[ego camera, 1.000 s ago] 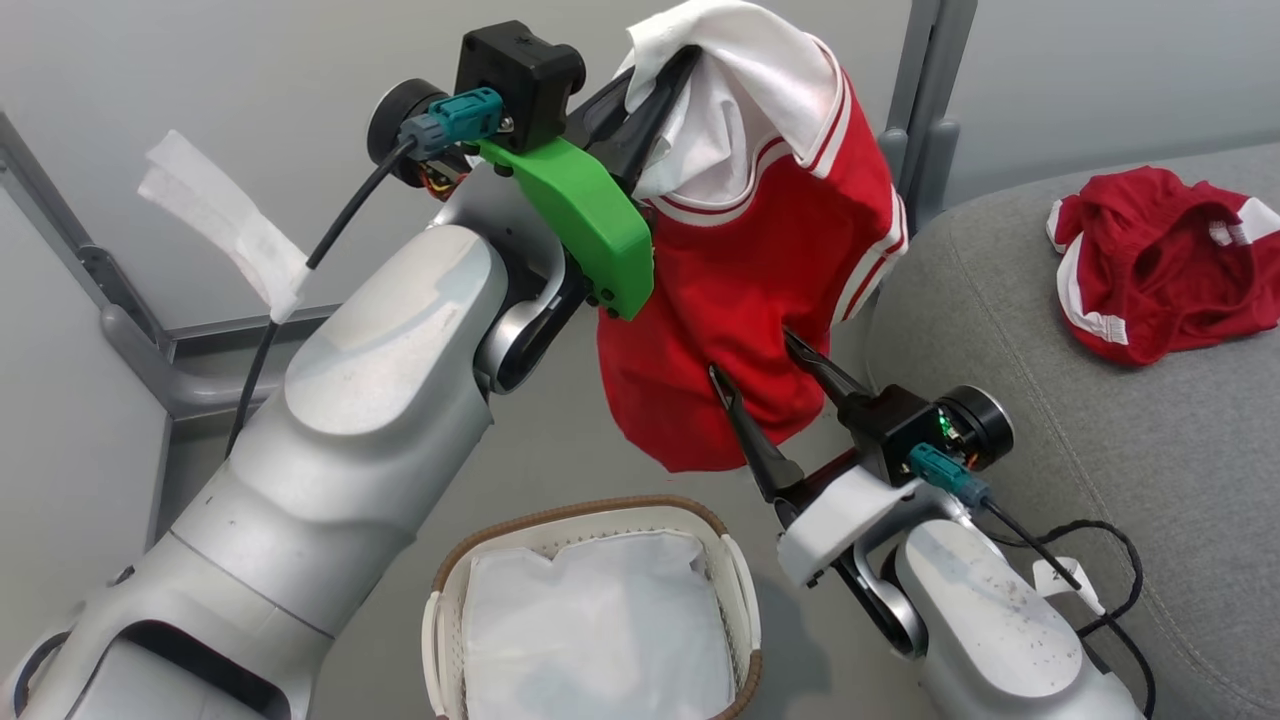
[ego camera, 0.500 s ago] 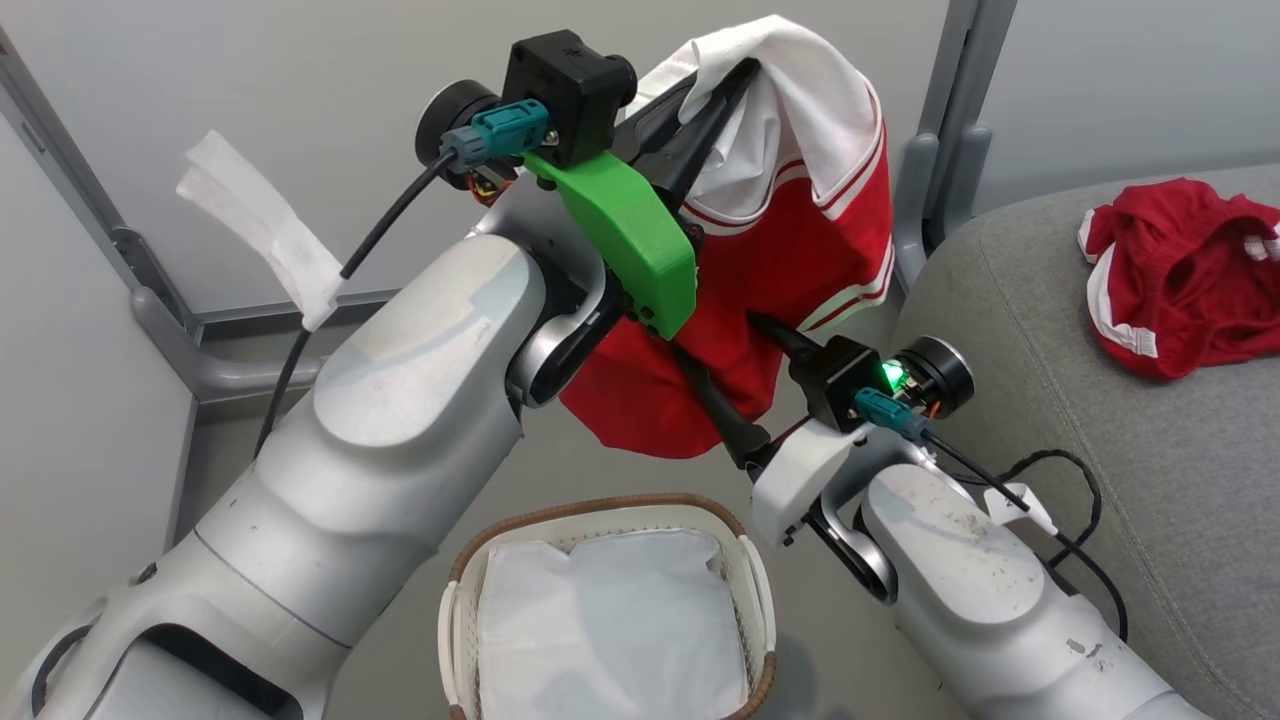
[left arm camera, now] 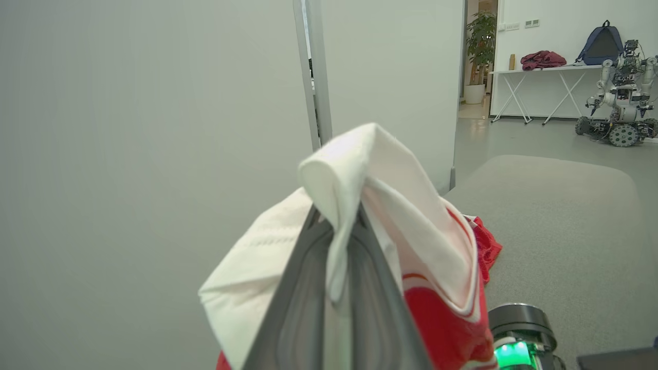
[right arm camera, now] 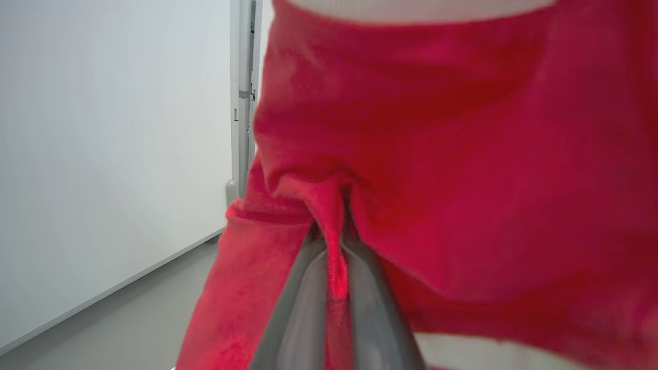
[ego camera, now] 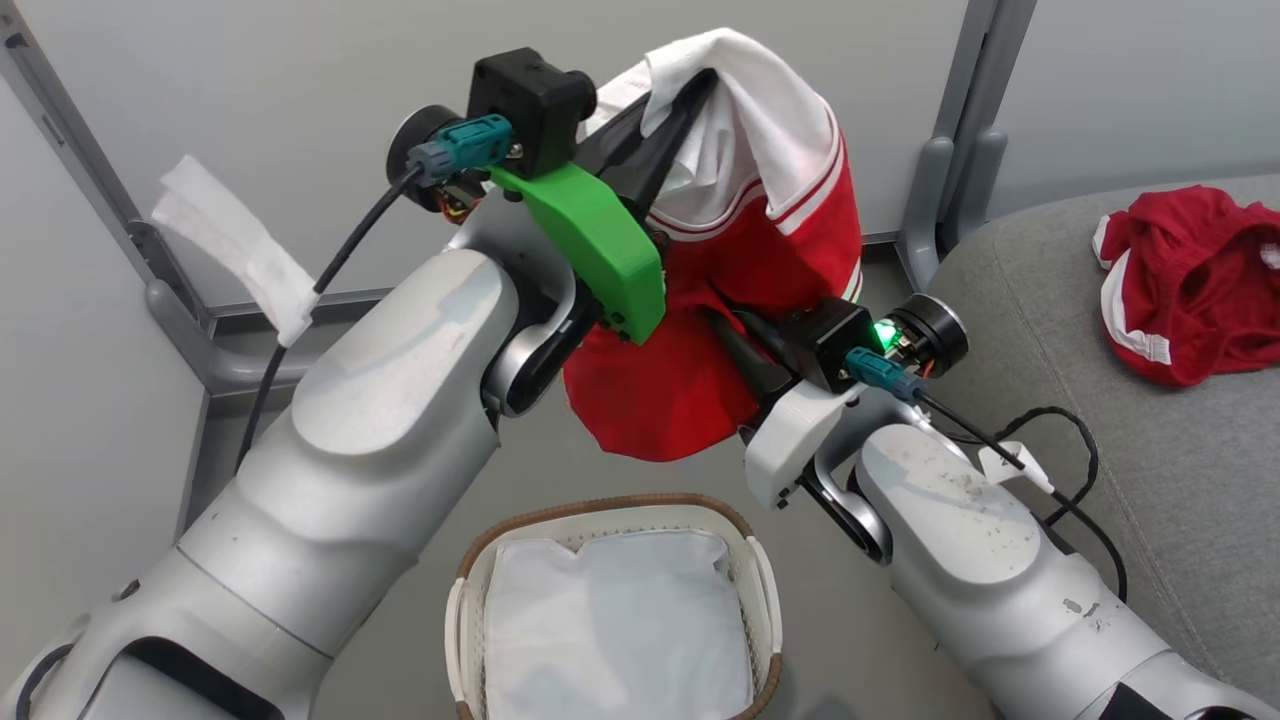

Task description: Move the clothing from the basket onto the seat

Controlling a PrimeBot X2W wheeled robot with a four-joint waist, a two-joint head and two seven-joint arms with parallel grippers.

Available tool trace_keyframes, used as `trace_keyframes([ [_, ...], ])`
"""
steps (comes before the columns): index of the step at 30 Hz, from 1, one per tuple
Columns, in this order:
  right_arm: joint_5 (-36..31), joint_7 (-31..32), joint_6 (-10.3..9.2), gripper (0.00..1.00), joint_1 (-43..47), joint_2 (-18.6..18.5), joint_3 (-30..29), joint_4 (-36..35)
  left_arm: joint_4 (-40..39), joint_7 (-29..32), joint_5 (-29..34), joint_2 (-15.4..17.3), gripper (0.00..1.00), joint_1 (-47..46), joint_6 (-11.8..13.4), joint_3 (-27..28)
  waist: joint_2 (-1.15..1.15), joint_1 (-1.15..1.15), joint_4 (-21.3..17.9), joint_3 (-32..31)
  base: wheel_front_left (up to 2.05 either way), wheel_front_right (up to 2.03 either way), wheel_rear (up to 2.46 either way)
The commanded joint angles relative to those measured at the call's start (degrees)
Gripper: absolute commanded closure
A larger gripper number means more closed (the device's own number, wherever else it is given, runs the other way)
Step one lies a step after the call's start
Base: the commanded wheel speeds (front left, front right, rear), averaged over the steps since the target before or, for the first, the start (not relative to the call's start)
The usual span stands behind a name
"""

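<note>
Red jersey (ego camera: pixel 760 270) | white top fold pinched in clenched left claw (left arm camera: pixel 336 216) | lower red fabric now clamped by right claw (right arm camera: pixel 333 241), gaping a second ago | held above basket (ego camera: pixel 610 507), beside seat (ego camera: pixel 1150 470) | right-claw carry to seat judged ready

light: bright, even, diffuse | shadows: faint | blur: right wrist view's red clothing (right arm camera: pixel 462 154) soft

It looks like a robotics lab: pale partition panels (left arm camera: pixel 154 128) on grey posts (left arm camera: pixel 312 72), and far beyond the left pincer (left arm camera: pixel 336 221) another wheeled robot (left arm camera: pixel 623 97) beside a folding surface (left arm camera: pixel 540 70) with a backpack (left arm camera: pixel 601 43).
</note>
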Motion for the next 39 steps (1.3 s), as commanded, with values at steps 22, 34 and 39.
trace_keyframes([
  [22,-7.55,-0.09,-0.08,1.00,4.89,-3.50,-14.86,-7.60,4.66,-7.94,-0.61,1.75,0.00,14.98,0.92,-2.50,0.00,0.00,-8.81,0.79,0.00,0.00,0.00],
  [34,-9.82,0.35,-0.08,1.00,5.75,-7.65,-22.30,-11.62,1.00,-10.63,3.50,1.39,0.00,22.30,2.75,-4.97,0.00,0.00,-22.61,5.65,0.00,0.00,0.00],
  [39,-10.09,0.91,-0.08,1.00,6.38,-8.43,-24.27,-13.95,0.38,-10.82,4.92,1.66,0.00,21.78,3.31,-5.47,0.00,0.00,-27.51,7.82,0.00,0.00,0.00],
])
